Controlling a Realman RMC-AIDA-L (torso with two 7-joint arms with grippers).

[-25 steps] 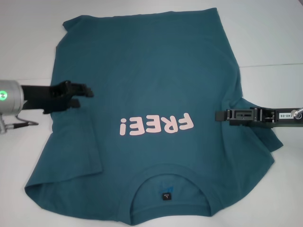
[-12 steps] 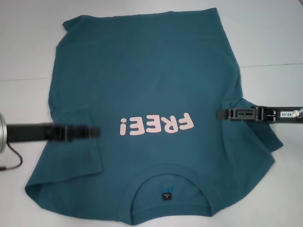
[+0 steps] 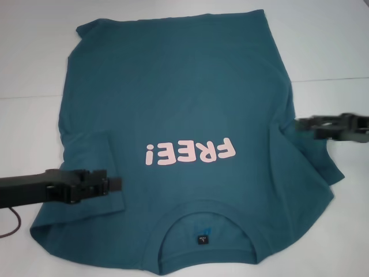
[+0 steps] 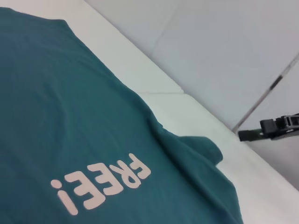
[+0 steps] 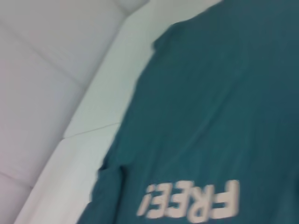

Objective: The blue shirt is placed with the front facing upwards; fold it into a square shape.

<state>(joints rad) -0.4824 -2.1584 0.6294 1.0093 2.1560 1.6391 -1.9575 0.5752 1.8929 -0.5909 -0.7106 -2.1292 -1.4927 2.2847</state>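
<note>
The blue shirt [image 3: 173,98] lies spread flat on the white table, front up, its ribbed collar [image 3: 207,209] and dark neck label [image 3: 202,238] nearest me. Pink "FREE!" lettering [image 3: 190,154] crosses the chest and also shows in the wrist views as lettering [image 4: 100,182] and lettering [image 5: 191,200]. My left gripper [image 3: 115,184] reaches in from the left, over the left sleeve [image 3: 86,167], which lies folded onto the body. My right gripper [image 3: 301,123] hovers by the shirt's right edge above the bunched right sleeve [image 3: 314,161]; the left wrist view shows the right gripper [image 4: 243,135] beyond the cloth.
White table surface [image 3: 34,57] surrounds the shirt on the left, right and far sides. A seam line [image 3: 334,78] runs across the table. A dark cable [image 3: 11,228] loops beside the left arm near the front left edge.
My left gripper has moved toward me, from the shirt's left side at mid height to over the left sleeve. My right gripper has drawn back to the right and slightly farther away.
</note>
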